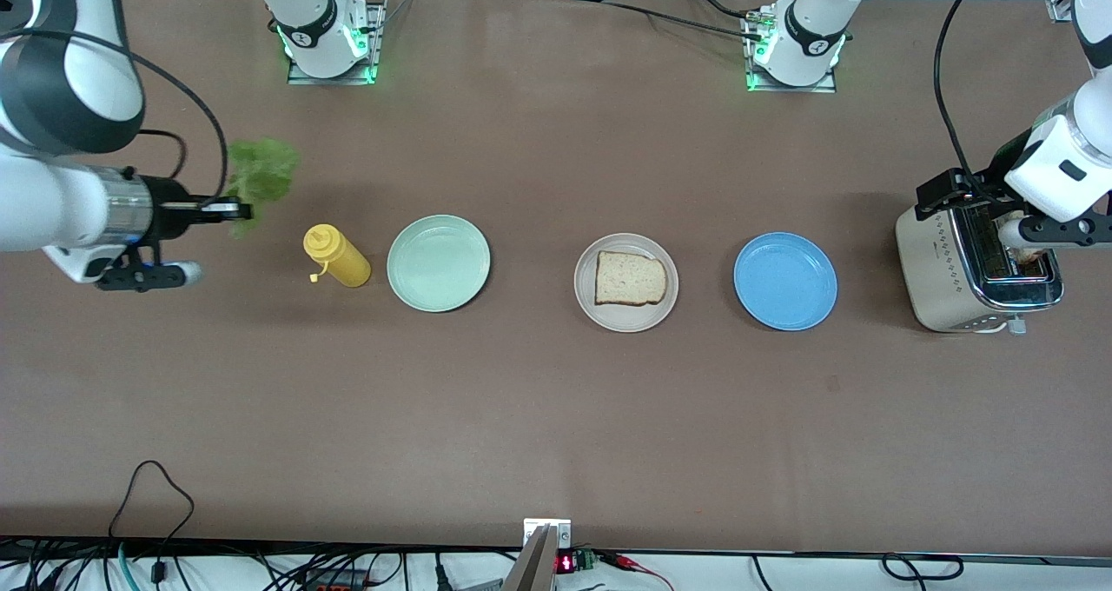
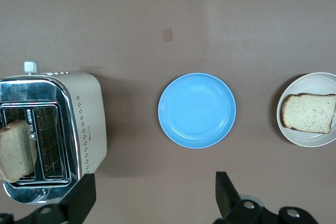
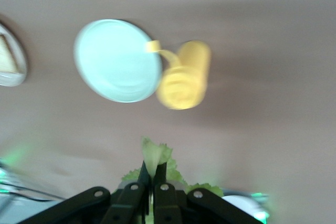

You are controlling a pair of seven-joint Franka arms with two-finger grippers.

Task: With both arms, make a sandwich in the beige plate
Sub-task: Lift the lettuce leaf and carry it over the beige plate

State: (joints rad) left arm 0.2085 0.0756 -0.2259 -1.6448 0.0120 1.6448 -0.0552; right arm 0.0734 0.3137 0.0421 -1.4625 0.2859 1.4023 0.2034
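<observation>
One slice of bread (image 1: 631, 279) is already lying on the beige plate (image 1: 625, 320) at the desk's (image 1: 556, 417) middle. Lettuce (image 1: 262, 172) is hanging pinched in the right gripper (image 1: 233, 211), over the desk near the mustard bottle (image 1: 336, 256). Jaws spread, the left gripper (image 2: 152, 198) is hovering over the toaster (image 1: 943, 269), where the second slice (image 2: 17, 157) is waiting. Lettuce and top slice are left.

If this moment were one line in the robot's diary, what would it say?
right hand: shut on lettuce leaf, in the air | left hand: open over toaster | beige plate: one bread slice
</observation>
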